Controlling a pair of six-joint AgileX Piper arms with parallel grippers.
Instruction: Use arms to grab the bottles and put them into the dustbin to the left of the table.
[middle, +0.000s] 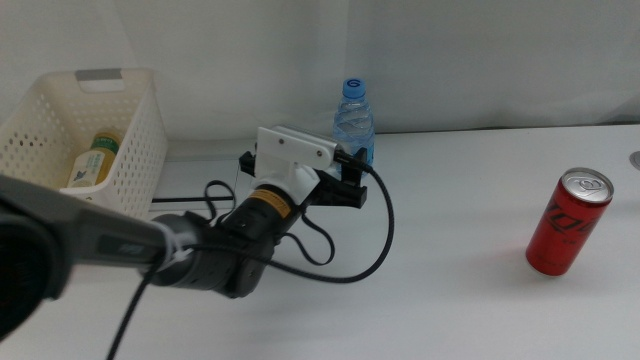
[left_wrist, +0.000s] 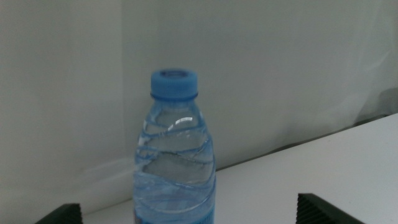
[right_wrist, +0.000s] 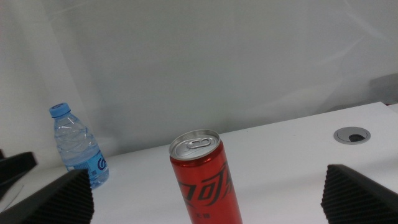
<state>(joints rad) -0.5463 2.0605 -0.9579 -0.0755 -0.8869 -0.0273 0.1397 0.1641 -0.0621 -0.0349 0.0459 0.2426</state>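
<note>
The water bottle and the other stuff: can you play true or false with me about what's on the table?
1. The water bottle has a blue cap. True.
2. The red soda can lies on its side. False: it stands upright.
3. The yellow tea bottle is inside the white basket. True.
4. The left gripper is beside the can. False: it is at the water bottle, jaws open.
5. The right gripper holds the can. False: its jaws are open, apart from it.
</note>
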